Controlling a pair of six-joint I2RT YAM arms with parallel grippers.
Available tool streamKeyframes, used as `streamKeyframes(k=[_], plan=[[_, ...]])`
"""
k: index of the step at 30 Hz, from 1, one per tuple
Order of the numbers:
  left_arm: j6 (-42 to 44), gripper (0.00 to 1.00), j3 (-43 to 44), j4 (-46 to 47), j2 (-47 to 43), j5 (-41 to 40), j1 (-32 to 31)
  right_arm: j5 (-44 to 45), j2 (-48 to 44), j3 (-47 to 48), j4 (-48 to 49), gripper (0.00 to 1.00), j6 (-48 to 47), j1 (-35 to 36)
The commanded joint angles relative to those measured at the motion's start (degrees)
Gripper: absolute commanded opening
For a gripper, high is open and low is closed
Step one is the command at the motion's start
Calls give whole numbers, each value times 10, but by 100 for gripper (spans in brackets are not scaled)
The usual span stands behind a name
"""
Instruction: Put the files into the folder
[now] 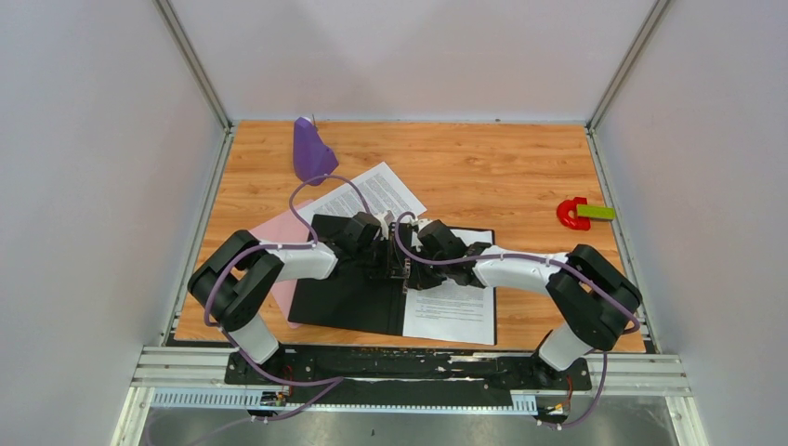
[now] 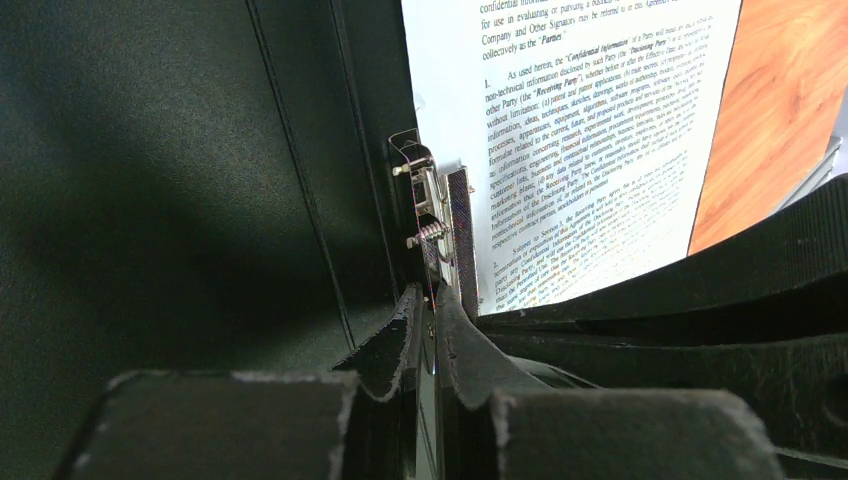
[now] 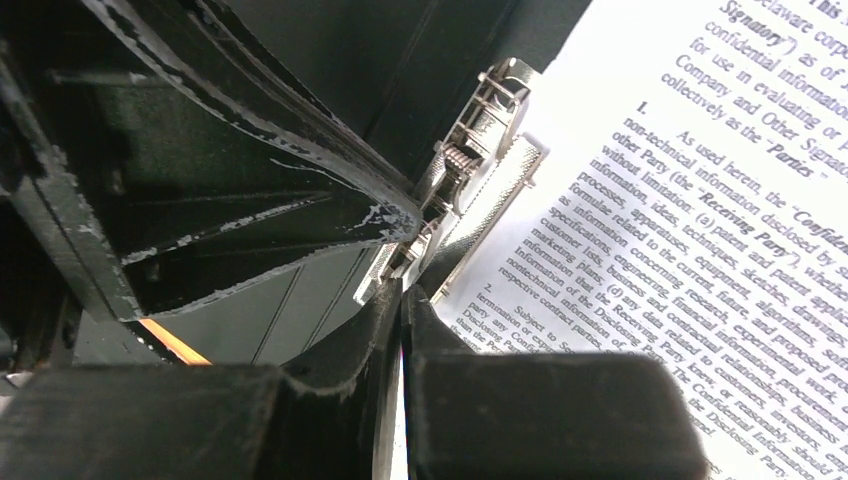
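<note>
The folder (image 1: 344,297) lies open at the table's middle, black inside up. One of the files (image 1: 451,311) rests on its right half, its left edge at the metal clip (image 2: 428,200). The other file (image 1: 372,190) lies on the wood behind the folder, partly under the arms. My left gripper (image 1: 388,258) is shut on the clip's thin metal lever; its tips (image 2: 432,297) pinch the lever's lower end. My right gripper (image 1: 410,269) sits just beside it, jaws together (image 3: 403,290), tips touching the clip's (image 3: 470,140) near end at the printed sheet's (image 3: 680,200) edge.
A pink sheet (image 1: 269,237) pokes out from under the folder's left side. A purple object (image 1: 311,149) stands at the back left. A red and green block (image 1: 581,212) sits at the right edge. Grey walls enclose the table.
</note>
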Motion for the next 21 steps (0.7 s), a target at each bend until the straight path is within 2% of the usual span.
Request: streamKeyframes(k=[1, 6, 13, 21], plan=[[55, 0, -40, -131, 59, -111, 5, 41, 5, -16, -92, 5, -16, -7], [49, 0, -48, -117, 56, -99, 5, 10, 10, -25, -55, 5, -17, -7], [34, 0, -46, -91, 53, -60, 5, 13, -4, -13, -54, 5, -17, -7], [33, 13, -2, -101, 24, -22, 4, 21, -31, -5, -62, 8, -20, -11]])
